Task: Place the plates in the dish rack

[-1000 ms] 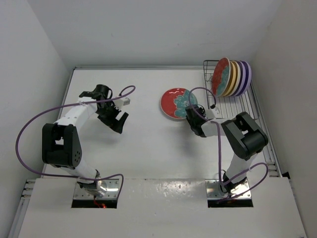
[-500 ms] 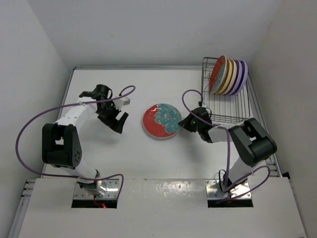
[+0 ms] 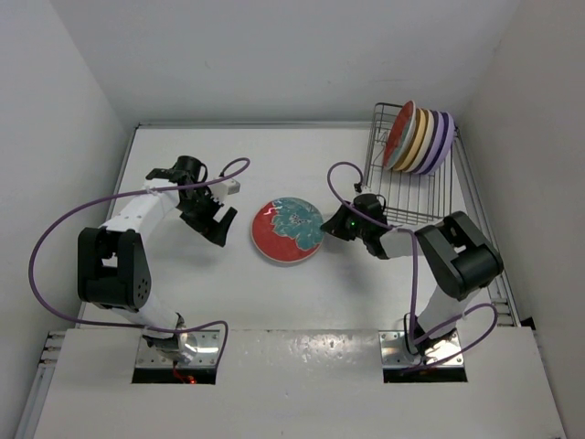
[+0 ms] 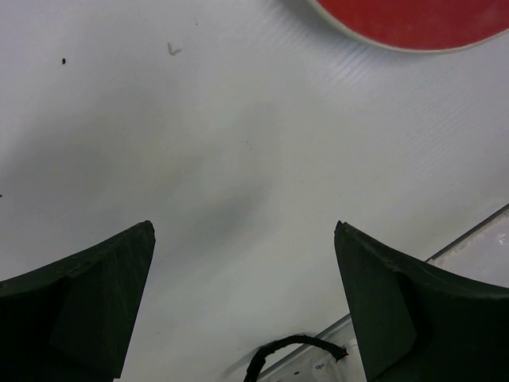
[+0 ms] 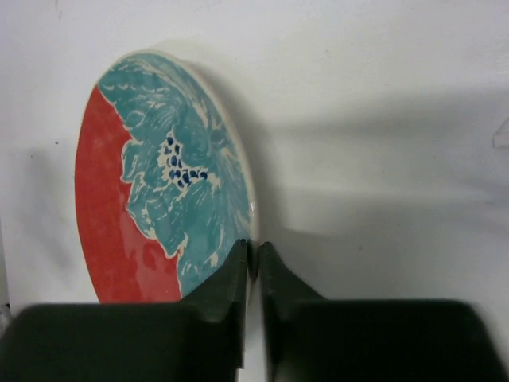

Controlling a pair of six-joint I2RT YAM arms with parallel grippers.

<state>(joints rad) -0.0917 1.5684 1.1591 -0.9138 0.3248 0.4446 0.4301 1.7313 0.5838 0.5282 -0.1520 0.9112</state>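
Observation:
A red plate with a teal floral pattern (image 3: 288,230) lies on the white table, left of the dish rack (image 3: 411,197). My right gripper (image 3: 335,226) reaches in from the right and is shut on that plate's near rim (image 5: 159,183), one finger on each side of the edge (image 5: 253,245). Several plates (image 3: 420,142) stand on edge at the rack's far end: red floral, orange-yellow, cream and lilac. My left gripper (image 3: 218,229) hovers left of the plate, open and empty (image 4: 242,227); the plate's red edge (image 4: 413,20) shows at the top of its view.
White walls close in the table (image 3: 274,165) on the left, back and right. The near part of the wire rack holds nothing. A purple cable (image 3: 352,174) loops over the right arm next to the rack. A raised white ledge (image 3: 302,366) runs along the front.
My right gripper has carried the red floral plate leftward and toward the front, away from the rack. The left arm has not moved.

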